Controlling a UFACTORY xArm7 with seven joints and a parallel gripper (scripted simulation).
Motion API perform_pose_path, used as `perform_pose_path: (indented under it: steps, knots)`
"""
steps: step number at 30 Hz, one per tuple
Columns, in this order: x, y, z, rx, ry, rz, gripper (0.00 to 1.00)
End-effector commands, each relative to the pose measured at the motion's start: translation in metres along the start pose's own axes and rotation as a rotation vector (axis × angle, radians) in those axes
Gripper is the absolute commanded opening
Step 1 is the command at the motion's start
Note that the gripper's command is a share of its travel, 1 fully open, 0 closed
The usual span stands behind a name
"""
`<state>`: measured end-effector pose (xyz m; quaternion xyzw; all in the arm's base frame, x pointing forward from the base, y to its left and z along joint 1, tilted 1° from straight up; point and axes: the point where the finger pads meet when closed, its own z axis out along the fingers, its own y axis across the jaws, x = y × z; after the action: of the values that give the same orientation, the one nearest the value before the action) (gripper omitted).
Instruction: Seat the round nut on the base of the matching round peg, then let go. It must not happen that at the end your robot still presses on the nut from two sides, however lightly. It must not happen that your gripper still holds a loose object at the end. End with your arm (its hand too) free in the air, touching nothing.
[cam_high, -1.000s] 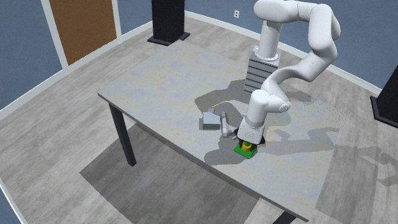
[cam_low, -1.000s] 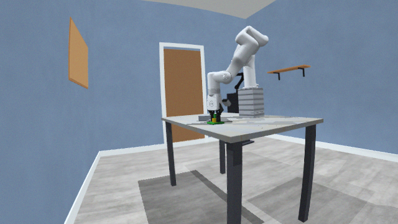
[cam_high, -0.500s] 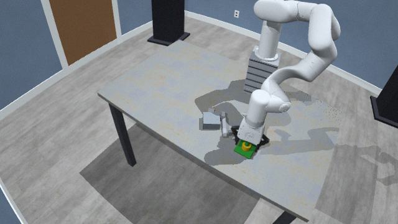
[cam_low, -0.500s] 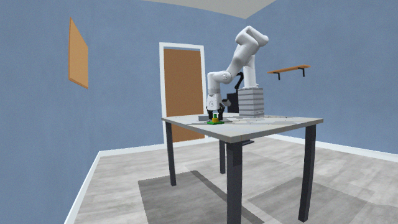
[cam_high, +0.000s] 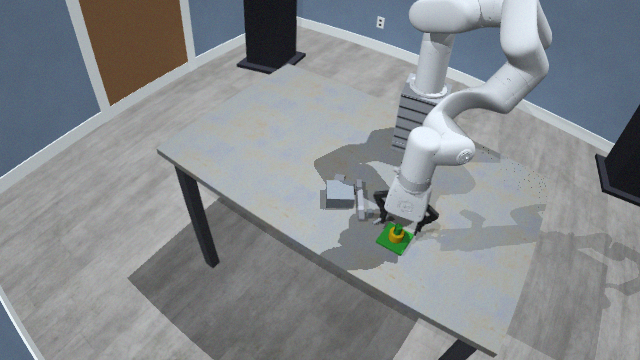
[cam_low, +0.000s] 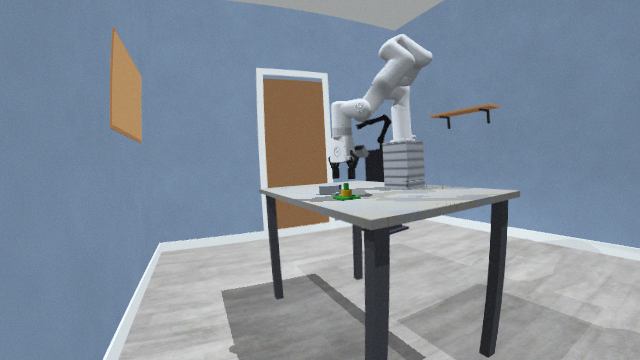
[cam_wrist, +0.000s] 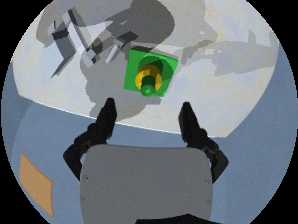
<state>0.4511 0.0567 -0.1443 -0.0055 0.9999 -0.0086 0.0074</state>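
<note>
The yellow round nut (cam_high: 396, 237) (cam_low: 346, 192) (cam_wrist: 148, 76) sits around the green round peg (cam_high: 398, 229) (cam_low: 345, 186) (cam_wrist: 148, 83), down on the peg's green square base (cam_high: 386, 240) (cam_low: 353, 197) (cam_wrist: 168, 67). My gripper (cam_high: 401, 223) (cam_low: 343, 173) (cam_wrist: 148, 107) is open and empty. It hangs a little above the nut and peg, with its fingers apart and clear of both.
A grey square-peg block (cam_high: 339, 195) (cam_low: 328, 189) and a grey square nut with a handle (cam_high: 359, 200) (cam_wrist: 72, 36) lie just left of the green base. The arm's grey ribbed pedestal (cam_high: 412, 112) (cam_low: 403, 164) stands behind. The table's near edge (cam_high: 320, 260) is close by.
</note>
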Motion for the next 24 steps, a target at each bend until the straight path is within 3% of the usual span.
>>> perform_pose_path:
  steps: [1,6,24]
  knots:
    - [0.004,-0.001,-0.071,0.0,0.007,0.005,1.0]
    - [0.011,-0.002,-0.109,-0.006,0.014,0.013,1.0]
    - [0.011,-0.002,-0.109,-0.006,0.014,0.013,1.0]
